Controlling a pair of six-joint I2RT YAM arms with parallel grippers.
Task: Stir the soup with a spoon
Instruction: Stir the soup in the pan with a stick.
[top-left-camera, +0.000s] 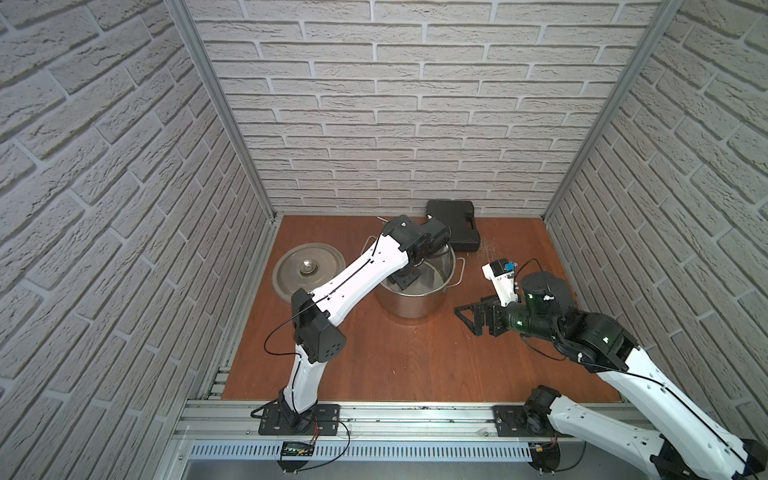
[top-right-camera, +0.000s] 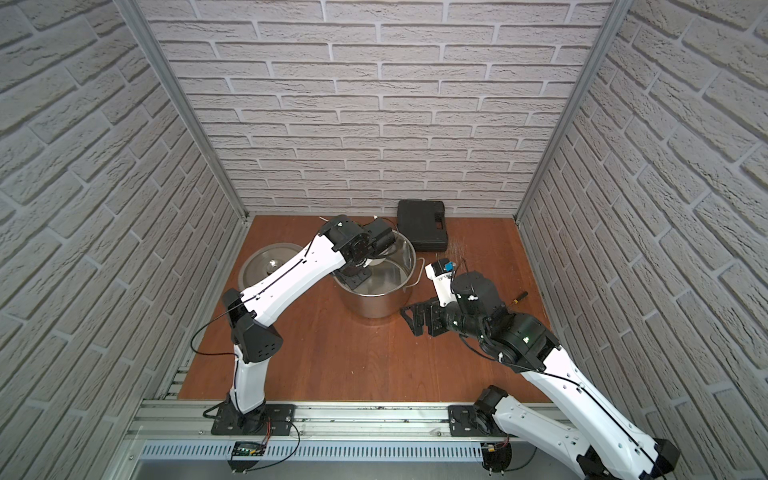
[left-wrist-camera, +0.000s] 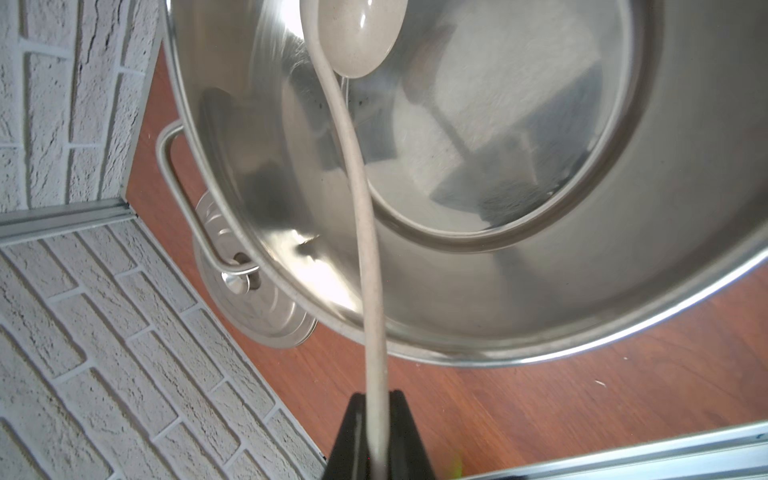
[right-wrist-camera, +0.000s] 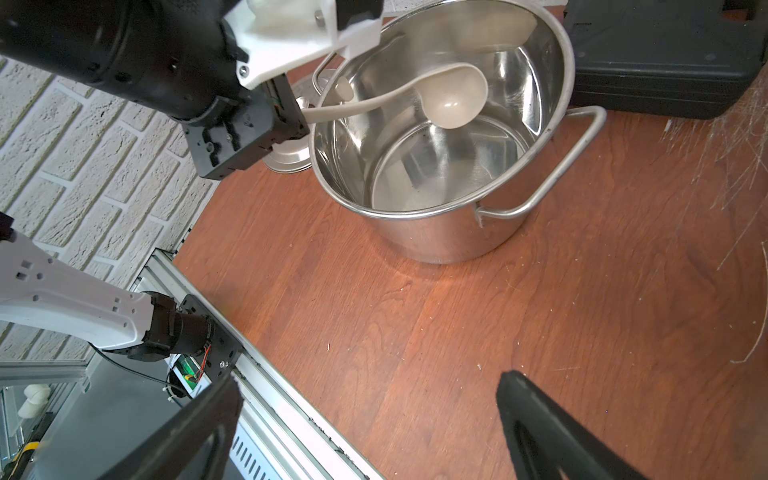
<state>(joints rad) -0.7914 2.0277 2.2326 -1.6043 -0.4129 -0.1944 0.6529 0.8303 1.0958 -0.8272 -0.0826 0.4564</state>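
Currently the spoon (right-wrist-camera: 453, 104) is clamped by its handle end in the left end effector (left-wrist-camera: 376, 409), whose jaws are closed tight on it. The spoon's long axis runs straight out from that end effector and across the rim of the pot (right-wrist-camera: 436, 241). Its bowl hangs inside, seemingly clear of the bottom. The right end effector (top-left-camera: 467, 320) is spread wide and empty over the table (right-wrist-camera: 457, 332), beside the pot. Judgement: the left arm, already holding the spoon, must lower the bowl before stirring. The pot seems to hold no liquid.
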